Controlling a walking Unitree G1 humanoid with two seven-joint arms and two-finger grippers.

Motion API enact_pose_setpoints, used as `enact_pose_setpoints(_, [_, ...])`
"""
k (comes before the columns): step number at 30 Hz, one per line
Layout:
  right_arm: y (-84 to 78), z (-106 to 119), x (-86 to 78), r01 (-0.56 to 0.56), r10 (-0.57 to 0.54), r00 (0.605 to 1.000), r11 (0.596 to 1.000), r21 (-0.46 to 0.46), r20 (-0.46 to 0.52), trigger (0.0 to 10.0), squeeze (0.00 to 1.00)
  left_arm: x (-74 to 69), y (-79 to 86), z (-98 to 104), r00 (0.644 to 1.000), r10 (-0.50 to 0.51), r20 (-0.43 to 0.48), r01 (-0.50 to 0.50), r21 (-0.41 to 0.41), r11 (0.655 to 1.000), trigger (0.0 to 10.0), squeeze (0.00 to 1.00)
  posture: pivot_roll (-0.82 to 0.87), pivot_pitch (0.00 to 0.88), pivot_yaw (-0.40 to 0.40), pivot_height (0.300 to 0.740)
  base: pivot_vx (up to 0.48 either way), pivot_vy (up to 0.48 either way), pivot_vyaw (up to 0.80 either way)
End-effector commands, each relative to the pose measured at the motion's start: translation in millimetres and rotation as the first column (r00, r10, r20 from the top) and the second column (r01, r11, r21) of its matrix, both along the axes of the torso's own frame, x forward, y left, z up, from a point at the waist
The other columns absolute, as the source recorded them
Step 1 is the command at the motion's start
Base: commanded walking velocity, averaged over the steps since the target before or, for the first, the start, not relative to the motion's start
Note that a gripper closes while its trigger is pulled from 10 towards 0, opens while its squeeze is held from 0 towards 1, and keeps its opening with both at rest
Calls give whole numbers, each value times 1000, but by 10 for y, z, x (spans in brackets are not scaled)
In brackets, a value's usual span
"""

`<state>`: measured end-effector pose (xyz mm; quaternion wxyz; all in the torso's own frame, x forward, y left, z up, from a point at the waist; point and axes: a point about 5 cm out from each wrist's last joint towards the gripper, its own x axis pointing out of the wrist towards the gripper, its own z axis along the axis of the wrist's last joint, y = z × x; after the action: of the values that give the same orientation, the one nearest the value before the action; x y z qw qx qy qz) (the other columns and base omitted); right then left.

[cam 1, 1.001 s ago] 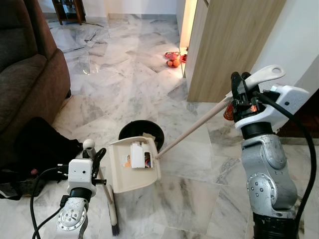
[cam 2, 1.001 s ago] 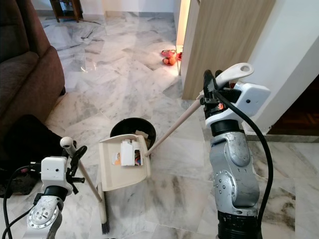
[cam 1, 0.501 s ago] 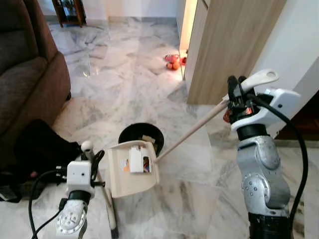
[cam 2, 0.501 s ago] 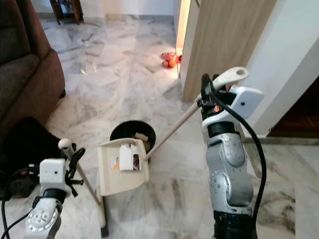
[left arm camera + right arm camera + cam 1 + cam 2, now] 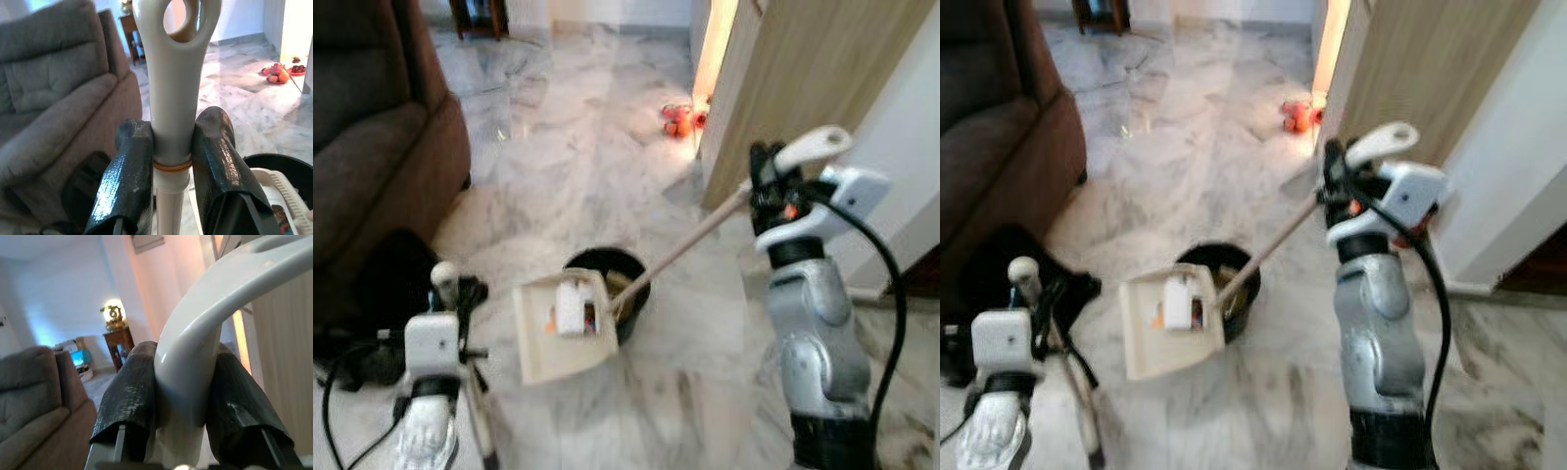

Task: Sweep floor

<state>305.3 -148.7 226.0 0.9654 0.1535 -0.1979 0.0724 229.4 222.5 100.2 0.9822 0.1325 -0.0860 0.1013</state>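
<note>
Cream dustpan point(image 5: 560, 328) tilts at the black bin's point(image 5: 625, 284) nine o'clock, likely to tip litter; right gripper point(image 5: 178, 396) clamps its handle point(image 5: 690, 240), left gripper point(image 5: 171, 161) clamps the broom point(image 5: 171, 73)

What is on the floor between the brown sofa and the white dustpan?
Between the sofa and the dustpan, the head views show a black heap on the floor; too blurred to identify. The left gripper with the broom handle stands there too.

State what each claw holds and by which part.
Left claw clamps the broom at its handle top; right claw clamps the dustpan by its handle's white end.
</note>
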Motion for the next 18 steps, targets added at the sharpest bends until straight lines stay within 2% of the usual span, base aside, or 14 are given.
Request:
enact_pose_setpoints(1, [-54, 133, -27, 25, -26, 997, 1000, 15, 75, 10000, 0, -8, -54, 44, 1000, -21, 20, 21, 15, 1000, 10000, 0, 163, 72, -25, 740, 296, 0, 0])
enact_pose_setpoints(11, [-42, 140, -19, 23, -24, 997, 1000, 6, 78, 10000, 0, -10, -59, 51, 1000, -8, 20, 8, 12, 1000, 10000, 0, 167, 76, -29, 740, 300, 0, 0])
enact_pose_setpoints(18, [-12, 155, -23, 10, -9, 996, 1000, -9, 90, 10000, 0, -12, -67, 49, 1000, -3, 18, 3, 9, 1000, 10000, 0, 168, 74, -32, 740, 300, 0, 669])
